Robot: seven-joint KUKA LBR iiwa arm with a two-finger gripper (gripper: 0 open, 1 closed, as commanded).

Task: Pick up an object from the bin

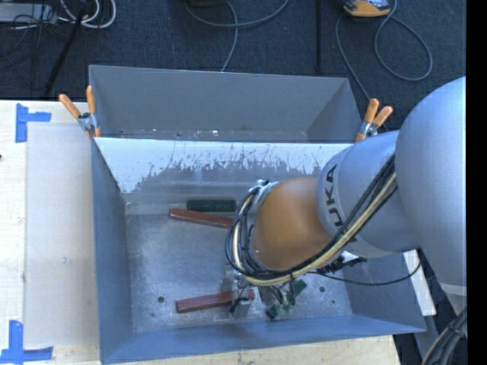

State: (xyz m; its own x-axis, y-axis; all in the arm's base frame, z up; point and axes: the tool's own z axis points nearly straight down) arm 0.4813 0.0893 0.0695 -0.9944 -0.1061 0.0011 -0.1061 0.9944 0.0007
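— Gripper (255, 301) first: where is it sitting in the camera view?
— It is hanging low over the floor of the bin (114, 280), close to the front wall and a little right of the middle. The arm (396, 196) is reaching in from the right. Its orange cover (285, 226) is hiding much of what is lying under the wrist, and black cables (240, 238) are looping round the cover's left side.
— Are the jaws gripping anything?
— I cannot tell. The cover is blocking them, so I am not able to say whether they are standing open or closed.
— What is lying nearest?
— The front brown stick (204, 303) is lying flat near the front wall, running left to right, and its right end is coming up against the gripper's left side. I cannot tell whether the two are touching.
— And further off?
— Two more things are lying towards the back, left of the cover and well apart from the gripper. The rear brown stick (202, 217) is sitting slightly tilted, and a dark green bar (213, 204) is lying just behind it, the pair running nearly parallel and close together
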